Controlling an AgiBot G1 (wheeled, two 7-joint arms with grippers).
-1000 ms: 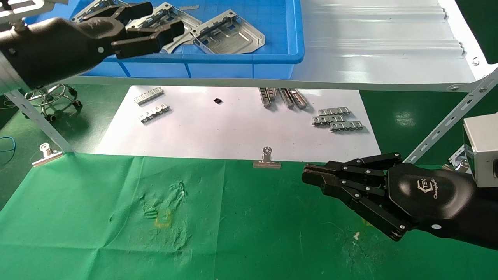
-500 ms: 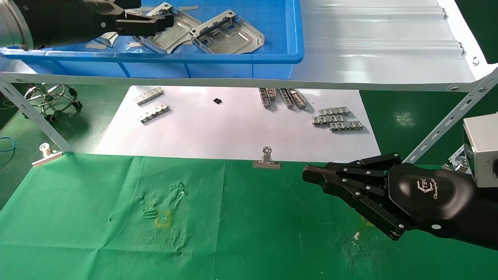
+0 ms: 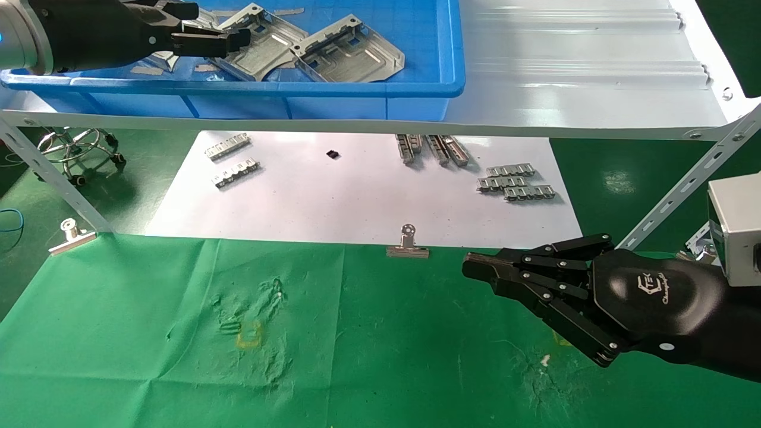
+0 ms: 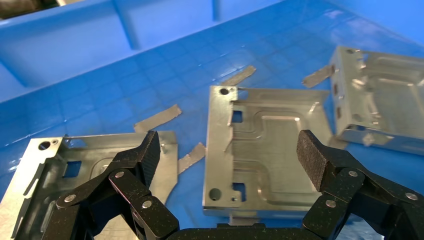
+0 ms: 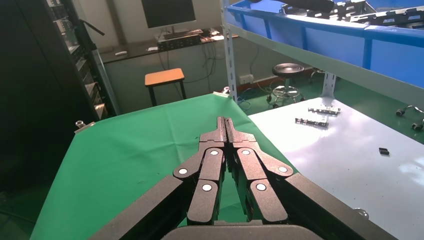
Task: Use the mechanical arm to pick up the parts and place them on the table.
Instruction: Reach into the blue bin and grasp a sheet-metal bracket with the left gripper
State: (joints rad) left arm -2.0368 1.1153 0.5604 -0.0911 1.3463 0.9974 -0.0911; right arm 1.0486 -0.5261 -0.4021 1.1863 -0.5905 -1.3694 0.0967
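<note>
Green cloth surface (image 3: 380, 356) fills the lower half of the head view, wrinkled, with a small yellow mark (image 3: 250, 334) left of centre. Nothing lies on the mark.

Pale metal shelf (image 3: 582, 77) spans the upper part of the frame. A blue bin (image 3: 380, 89) sits on its left portion, upper left of the frame.

White paper sheet (image 3: 357, 196) lies in the middle band, under the shelf edge. Small toothed strips (image 3: 516, 181) are scattered on it at left and right. A binder clip (image 3: 408, 245) sits at the paper's lower edge, where it meets the cloth; a second clip (image 3: 71, 235) is at the far left.

Right claw (image 3: 475, 268) is at lower right, high over the cloth, fingers pressed together, holding nothing. The right wrist view confirms the two fingers meet at the tips (image 5: 225, 123).

Left claw (image 3: 208, 27) is at upper left, reaching into the bin. In the left wrist view it stands wide open (image 4: 227, 150), one pad (image 4: 151, 150) over a plate's corner, the other (image 4: 312, 155) at the far edge of the middle plate (image 4: 265, 155). No grip on anything.

Metal plates: three in the bin, all on its floor. One is partly under the left claw (image 4: 90, 165), one sits between the pads, and one is farther along (image 3: 351, 54), also seen at the wrist view's right edge. Short grey tape scraps (image 4: 157, 118) lie on the bin floor between them.
</note>
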